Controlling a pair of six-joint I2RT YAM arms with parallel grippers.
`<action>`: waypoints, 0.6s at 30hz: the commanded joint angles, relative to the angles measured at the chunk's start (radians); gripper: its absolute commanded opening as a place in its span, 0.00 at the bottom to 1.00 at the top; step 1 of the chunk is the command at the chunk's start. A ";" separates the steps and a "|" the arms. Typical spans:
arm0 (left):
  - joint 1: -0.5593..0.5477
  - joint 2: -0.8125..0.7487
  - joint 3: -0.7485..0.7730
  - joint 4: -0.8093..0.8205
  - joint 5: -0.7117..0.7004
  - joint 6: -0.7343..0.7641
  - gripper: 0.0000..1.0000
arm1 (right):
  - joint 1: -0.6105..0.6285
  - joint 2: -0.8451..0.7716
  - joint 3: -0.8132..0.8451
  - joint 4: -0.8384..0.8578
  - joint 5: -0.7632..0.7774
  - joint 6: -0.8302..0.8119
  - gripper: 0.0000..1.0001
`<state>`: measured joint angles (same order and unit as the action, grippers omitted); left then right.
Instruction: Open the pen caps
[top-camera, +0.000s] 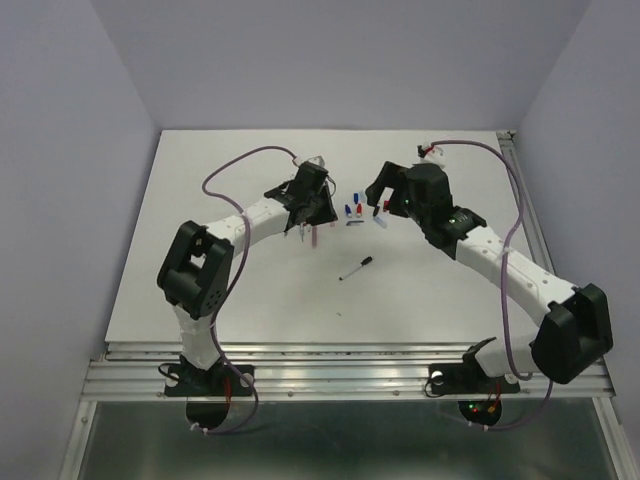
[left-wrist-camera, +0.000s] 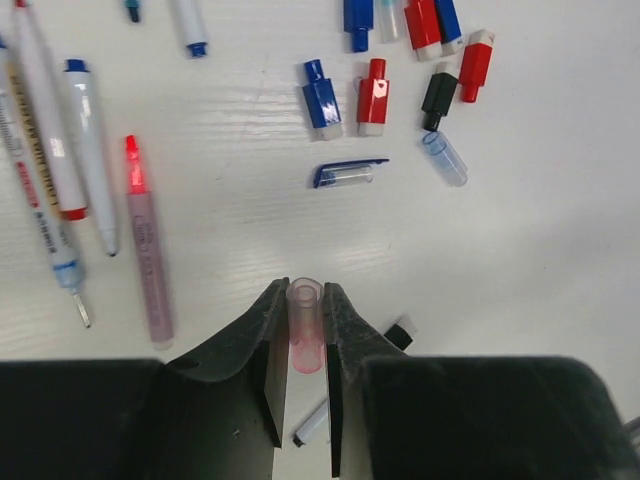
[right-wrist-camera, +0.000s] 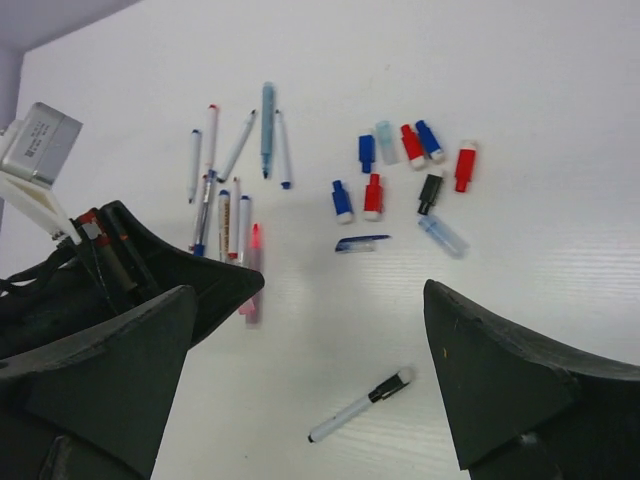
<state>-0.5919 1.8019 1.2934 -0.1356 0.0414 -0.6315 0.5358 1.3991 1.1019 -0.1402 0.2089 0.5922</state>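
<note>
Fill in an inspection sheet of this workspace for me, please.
Surface: white table, no spills seen.
Job's things: loose caps in red, blue, black and clear lie clustered together; a pink cap sits in the left tool.
Clutter: pens lie in a bunch beside the cluster; a lone pen lies apart, nearer the arm bases.
Tools: left tool shut on the pink cap; right tool open and holding nothing.
Cables: purple cables loop above both arms.
Surroundings: plain walls; metal rail along the near edge.
</note>
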 joint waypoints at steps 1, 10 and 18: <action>-0.045 0.085 0.122 -0.051 -0.005 0.036 0.00 | -0.005 -0.109 -0.088 -0.070 0.185 0.041 1.00; -0.108 0.292 0.360 -0.185 -0.103 0.058 0.09 | -0.007 -0.166 -0.134 -0.140 0.195 0.047 1.00; -0.115 0.390 0.474 -0.245 -0.118 0.076 0.30 | -0.008 -0.189 -0.160 -0.145 0.173 0.052 1.00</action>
<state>-0.7033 2.1956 1.7073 -0.3252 -0.0532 -0.5831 0.5270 1.2503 0.9550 -0.2874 0.3660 0.6334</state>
